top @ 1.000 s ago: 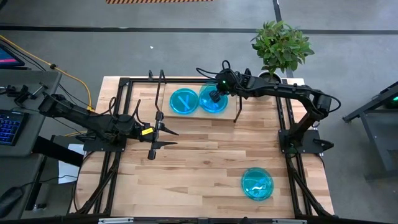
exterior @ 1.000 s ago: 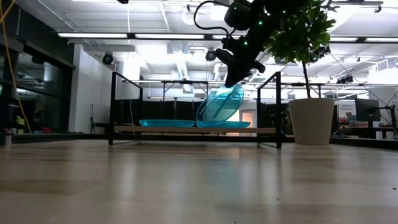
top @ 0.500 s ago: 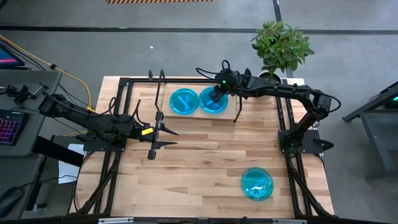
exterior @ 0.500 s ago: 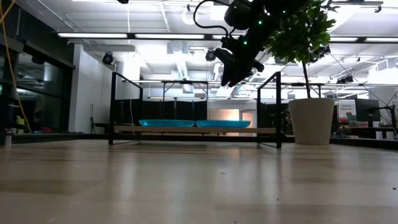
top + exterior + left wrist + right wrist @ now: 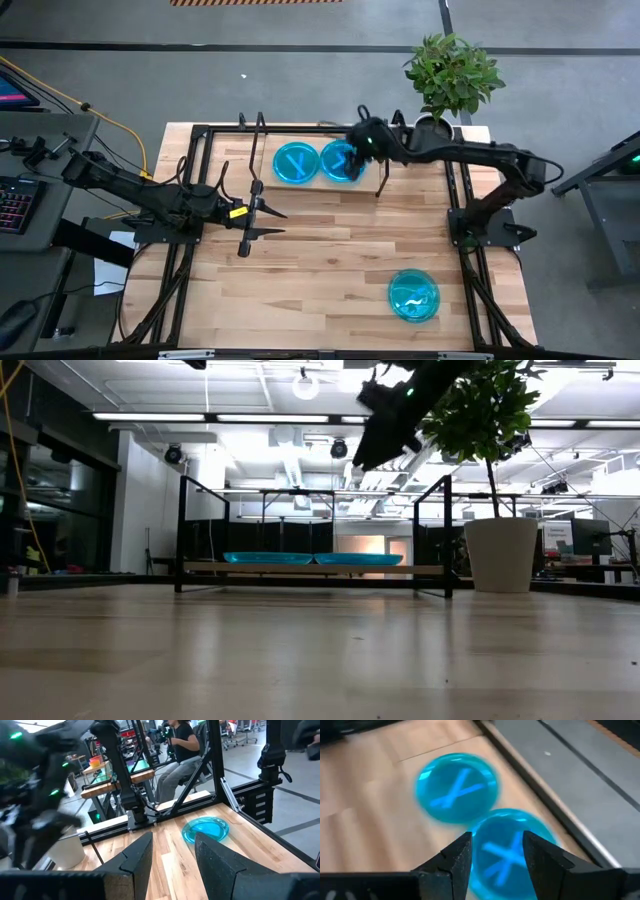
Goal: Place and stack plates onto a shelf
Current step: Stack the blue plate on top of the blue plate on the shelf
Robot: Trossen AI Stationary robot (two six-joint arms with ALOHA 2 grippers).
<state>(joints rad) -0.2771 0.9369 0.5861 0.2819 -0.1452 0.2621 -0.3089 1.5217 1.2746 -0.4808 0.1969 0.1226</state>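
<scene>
Two cyan-blue plates lie flat side by side on the shelf (image 5: 372, 178) at the table's far middle, the left plate (image 5: 294, 162) and the right plate (image 5: 340, 162); whether more lie under either, I cannot tell. In the low view both plates (image 5: 268, 558) (image 5: 358, 559) rest on the board (image 5: 315, 568). My right gripper (image 5: 492, 854) hangs open well above the right plate (image 5: 512, 852), touching nothing. Another plate (image 5: 414, 296) lies on the table at the near right. My left gripper (image 5: 268, 221) waits open at the table's middle left.
A potted plant (image 5: 452, 75) stands at the far right corner, right of the shelf. Black wire frames (image 5: 182, 530) (image 5: 447, 535) rise at both shelf ends. Black frame rails run along the table's sides. A seated person (image 5: 181, 750) shows beyond the table.
My right gripper has let go of a plate that it held tilted, lower edge on the shelf's right plate. That plate has dropped flat there. The gripper has then risen and drawn a little toward the table's near edge.
</scene>
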